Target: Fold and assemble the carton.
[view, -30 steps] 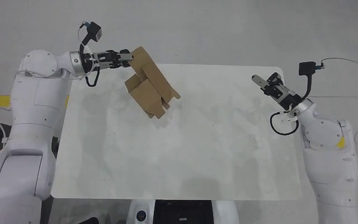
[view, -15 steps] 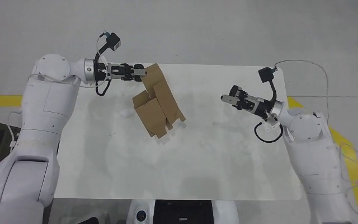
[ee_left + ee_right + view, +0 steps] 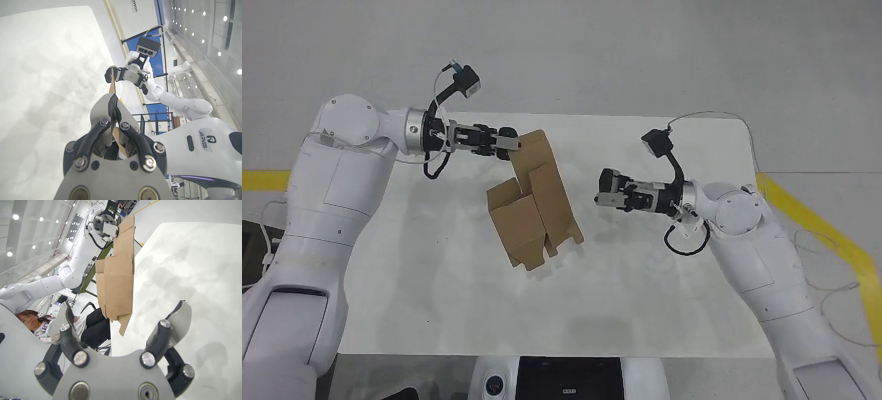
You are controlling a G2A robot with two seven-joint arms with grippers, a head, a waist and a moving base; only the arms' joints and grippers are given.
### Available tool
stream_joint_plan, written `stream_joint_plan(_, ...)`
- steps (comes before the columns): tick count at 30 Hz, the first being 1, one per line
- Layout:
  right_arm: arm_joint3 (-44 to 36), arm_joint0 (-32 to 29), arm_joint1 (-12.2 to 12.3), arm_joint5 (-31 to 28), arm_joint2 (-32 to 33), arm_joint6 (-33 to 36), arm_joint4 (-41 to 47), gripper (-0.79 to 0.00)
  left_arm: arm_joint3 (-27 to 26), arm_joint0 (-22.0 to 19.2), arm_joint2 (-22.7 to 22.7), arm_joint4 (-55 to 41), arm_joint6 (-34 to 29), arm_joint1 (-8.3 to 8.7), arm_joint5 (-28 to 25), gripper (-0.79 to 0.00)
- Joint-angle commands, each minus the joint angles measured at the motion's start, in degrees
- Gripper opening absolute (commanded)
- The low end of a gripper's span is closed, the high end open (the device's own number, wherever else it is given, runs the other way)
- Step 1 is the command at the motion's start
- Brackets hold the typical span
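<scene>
A flat brown carton [image 3: 535, 204] hangs tilted above the white table [image 3: 662, 290], its loose flaps pointing down toward the table's middle. My left gripper [image 3: 506, 140] is shut on the carton's upper flap; in the left wrist view the fingers [image 3: 103, 111] pinch the cardboard edge [image 3: 113, 87]. My right gripper [image 3: 604, 190] stands open a short way to the right of the carton, apart from it. In the right wrist view the carton [image 3: 115, 275] hangs ahead of the open right gripper [image 3: 123, 305], with the left gripper [image 3: 111, 230] at its top.
The table's far edge lies just behind the carton. Bare table surface stretches in front of both arms.
The left arm has carried the carton rightward and toward the table's middle. The right arm has swung in from the table's right edge to just beside the carton, still open.
</scene>
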Motion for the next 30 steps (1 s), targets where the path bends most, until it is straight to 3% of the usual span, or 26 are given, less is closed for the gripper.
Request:
stream_joint_plan(1,1.6,1.1,-0.4,-0.9,-1.3,0.6,1.8,0.0,-1.1,0.0,0.8,-0.8,0.0,0.19,0.0,-0.785)
stream_joint_plan(10,7.0,5.1,-2.2,-3.6,-7.0,2.7,7.1,0.0,-4.1,-0.4,4.3,-3.0,0.5,1.01,-0.5,-0.785)
stream_joint_plan(21,10.0,7.2,-3.2,-4.6,-10.6,1.8,7.5,0.0,-3.9,-1.9,7.9,-5.1,1.2,1.66,-1.2,-0.785)
stream_joint_plan(22,10.2,7.3,-3.2,-4.7,-10.7,1.7,7.5,-0.363,-3.8,-2.0,8.2,-5.2,1.3,1.7,-1.3,-0.785)
stream_joint_plan(25,10.2,7.7,-3.2,-4.6,-11.3,1.8,7.0,-0.739,-3.7,-2.4,8.9,-5.7,1.5,1.84,-1.5,-0.785)
stream_joint_plan(26,10.1,7.8,-3.1,-4.5,-11.6,1.9,6.8,-0.785,-3.7,-2.5,9.1,-5.9,1.5,1.9,-1.5,-0.785)
stream_joint_plan(30,9.8,8.0,-3.0,-4.4,-12.5,1.9,6.5,-0.785,-3.7,-2.8,9.8,-6.5,1.6,2.15,-1.6,-0.785)
